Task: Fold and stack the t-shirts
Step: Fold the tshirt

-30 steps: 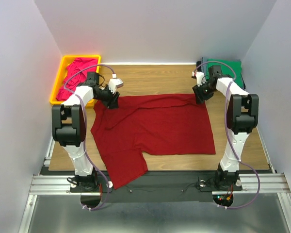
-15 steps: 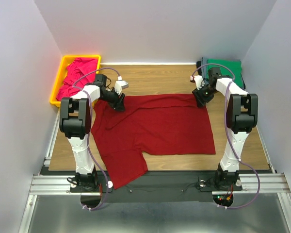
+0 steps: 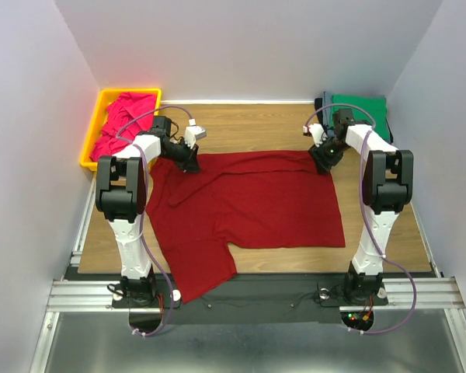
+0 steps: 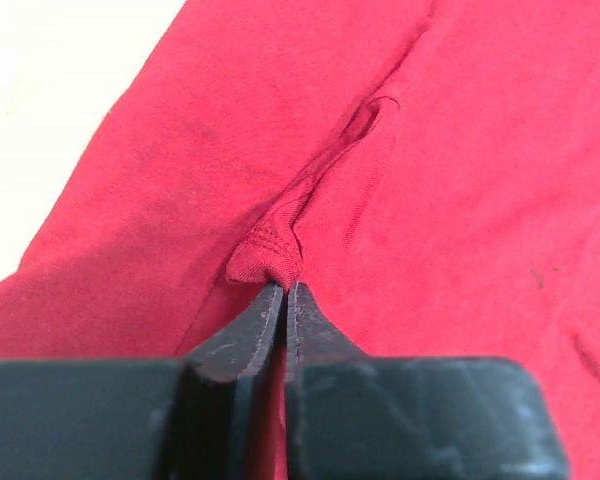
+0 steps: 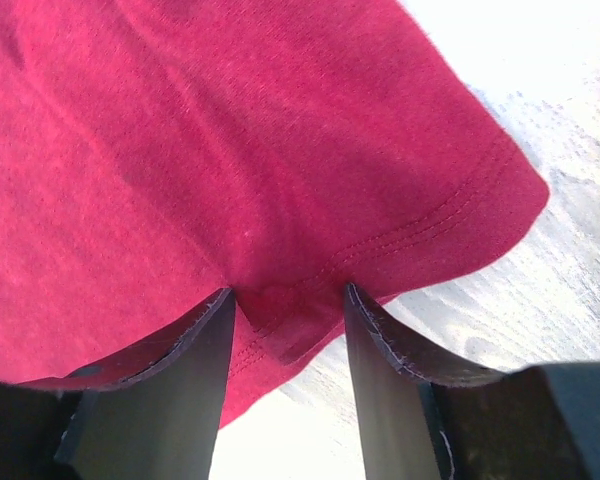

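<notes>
On my top feed, the large dark red cloth t-shirt point(image 3: 256, 198) lies spread across the brown wooden table point(image 3: 248, 128), with 1 corner draped past the near edge on the left.

The left gripper point(image 3: 189, 162) sits at the shirt's far left edge. Through its wrist camera I see its 2 black fingers pressed together, pinching a small raised ridge of red cloth at their tips.

The right gripper point(image 3: 324, 158) is down at the shirt's far right corner. Its 2 fingers stand apart, astride the stitched hem, with cloth lying in the gap between them and not clamped.

A rectangular yellow plastic bin point(image 3: 91, 149) at the far left corner holds a crumpled magenta-pink t-shirt point(image 3: 123, 116). A folded green t-shirt point(image 3: 365, 109) rests at the far right corner, just beyond the right gripper.
</notes>
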`<act>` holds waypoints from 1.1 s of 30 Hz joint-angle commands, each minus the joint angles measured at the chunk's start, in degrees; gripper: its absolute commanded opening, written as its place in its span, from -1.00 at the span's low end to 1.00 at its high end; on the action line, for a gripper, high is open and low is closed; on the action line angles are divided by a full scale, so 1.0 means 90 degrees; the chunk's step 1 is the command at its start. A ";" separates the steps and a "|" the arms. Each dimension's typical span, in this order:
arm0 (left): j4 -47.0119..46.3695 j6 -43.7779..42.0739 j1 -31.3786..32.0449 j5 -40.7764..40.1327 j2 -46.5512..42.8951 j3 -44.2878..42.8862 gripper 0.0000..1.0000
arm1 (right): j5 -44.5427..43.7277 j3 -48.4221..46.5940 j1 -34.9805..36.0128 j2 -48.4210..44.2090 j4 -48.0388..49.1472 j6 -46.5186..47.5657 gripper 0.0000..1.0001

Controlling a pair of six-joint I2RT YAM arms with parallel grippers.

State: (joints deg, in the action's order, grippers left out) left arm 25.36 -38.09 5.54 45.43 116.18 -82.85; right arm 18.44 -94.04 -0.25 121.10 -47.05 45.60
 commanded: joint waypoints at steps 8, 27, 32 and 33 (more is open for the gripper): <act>0.0346 -0.0192 0.0029 0.0284 -0.0341 -0.0160 -1.00 | 0.0031 -0.0156 0.0018 -0.0545 -0.0475 0.0528 0.13; 0.0980 -0.0582 0.0029 0.0245 -0.0750 -0.0336 -1.00 | -0.0437 -0.0254 0.0008 -0.0399 -0.0505 0.1007 -0.99; 0.1682 -0.1293 0.0039 0.0060 -0.1355 -0.0160 -1.00 | -0.0603 -0.0371 0.0018 -0.0447 -0.0466 0.1124 -0.99; 0.1916 -0.1392 0.0048 0.0021 -0.1414 -0.0121 -1.00 | -0.0623 -0.0381 0.0018 -0.0467 -0.0456 0.1134 -0.99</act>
State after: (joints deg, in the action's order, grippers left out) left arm 35.33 -44.82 5.58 45.58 110.17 -83.66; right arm 14.41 -94.30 -0.25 119.46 -51.00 54.22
